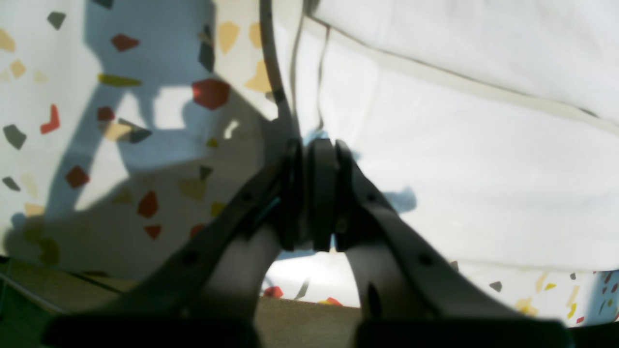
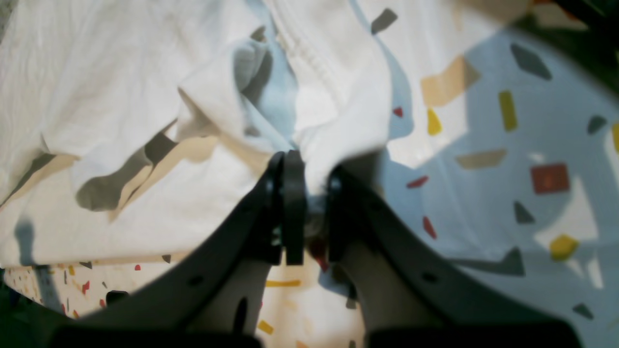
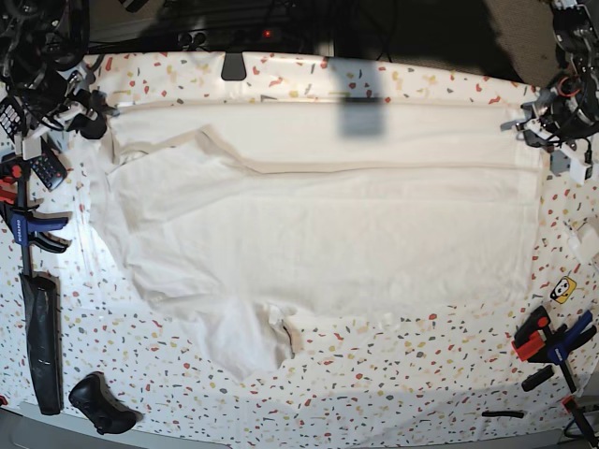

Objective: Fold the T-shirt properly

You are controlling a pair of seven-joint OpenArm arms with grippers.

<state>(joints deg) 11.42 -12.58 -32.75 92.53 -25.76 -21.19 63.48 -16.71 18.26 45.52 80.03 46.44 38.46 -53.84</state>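
Speckled terrazzo tabletop (image 3: 393, 374) fills the base view, with the T-shirt (image 3: 318, 234) spread wide across it, its far long edge already doubled over toward the middle and one short sleeve (image 3: 248, 341) trailing off the near edge. Left gripper (image 1: 314, 159) has its jaws pressed together on a thin edge of the white cloth at the shirt's corner, on the base view's right. Right gripper (image 2: 304, 169) likewise pinches a bunched fold of cloth near a ribbed seam, on the base view's left. Step in hand reads as a two-corner carry of the far edge. To do it well, both arms should likely travel together at the same height and pace, keeping the edge taut between them so the fold line lands straight, then set down before letting go. Right side's grip looks lumpy, so a crooked crease may form there. Around the work: blue and orange clamps (image 3: 557, 341) at the near right, another clamp (image 3: 28, 229) and a long dark tool (image 3: 42, 341) along the left margin, and a dark object (image 3: 103, 402) at the near left corner. All sit just off the cloth, though the shirt's left side lies nearest them.
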